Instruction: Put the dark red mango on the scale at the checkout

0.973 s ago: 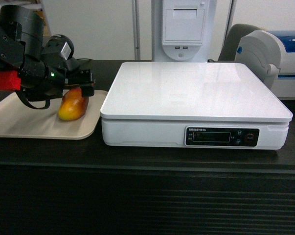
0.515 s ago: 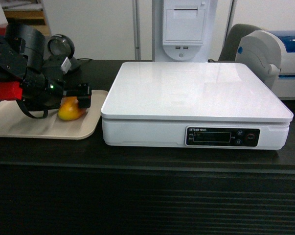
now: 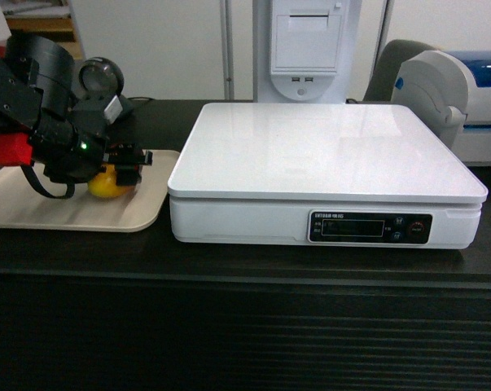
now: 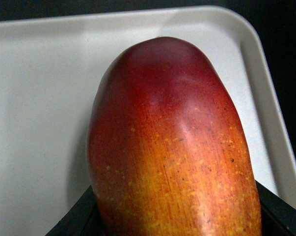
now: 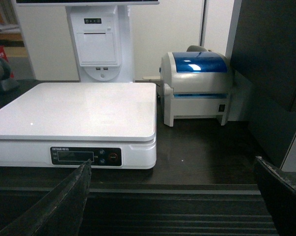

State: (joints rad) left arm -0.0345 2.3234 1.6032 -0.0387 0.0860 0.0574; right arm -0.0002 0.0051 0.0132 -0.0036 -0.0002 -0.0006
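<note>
My left hand (image 3: 129, 165) has dropped lower over the dark red mango (image 4: 170, 147), which lies on the beige tray (image 3: 33, 208) left of the scale (image 3: 326, 151). Its fingers straddle the fruit; I cannot tell whether they grip. Glossy skin looks slippery, so hold its broad middle.

Behind the counter you see a white wall (image 3: 172, 49). A white kiosk column (image 3: 304, 49) with a printer slot stands in the middle. At right you have a label printer (image 5: 197, 86), white with a blue lid. At far left a wooden shelf (image 3: 37, 20) shows. The light is even and soft.
</note>
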